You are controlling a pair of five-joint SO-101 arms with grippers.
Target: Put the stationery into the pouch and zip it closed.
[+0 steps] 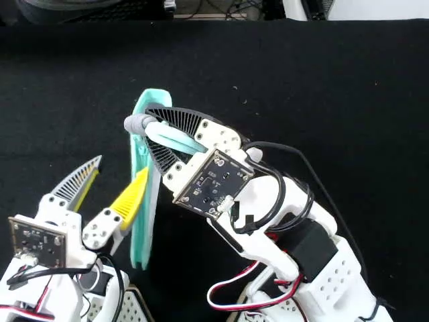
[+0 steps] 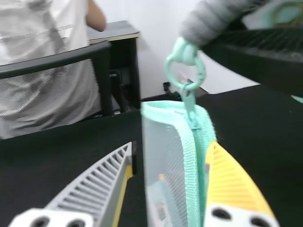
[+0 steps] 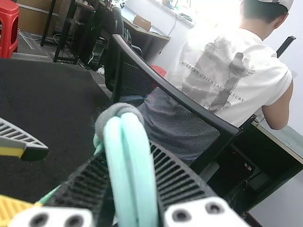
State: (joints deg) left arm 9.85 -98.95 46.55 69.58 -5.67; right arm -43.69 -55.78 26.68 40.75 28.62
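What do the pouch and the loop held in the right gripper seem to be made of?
The pouch looks like translucent mesh fabric with mint woven trim: a fine grid is visible and shapes show through it. The loop seems to be smooth, matte mint cord, perhaps rubbery plastic. The grey band around it looks fuzzy, probably fabric.

Upright pouch (image 1: 141, 231) and right arm (image 1: 328, 265) block centre, far table (image 1: 322, 80) free

High view: even overhead light. The black table cover (image 1: 335, 80) reflects almost none of it and shows no distinct shadows. Right wrist view: a bright patch (image 3: 208, 12) in the room behind glares to white. Left wrist view: the white wall (image 2: 147, 42) and the pouch (image 2: 163, 156) are evenly lit.
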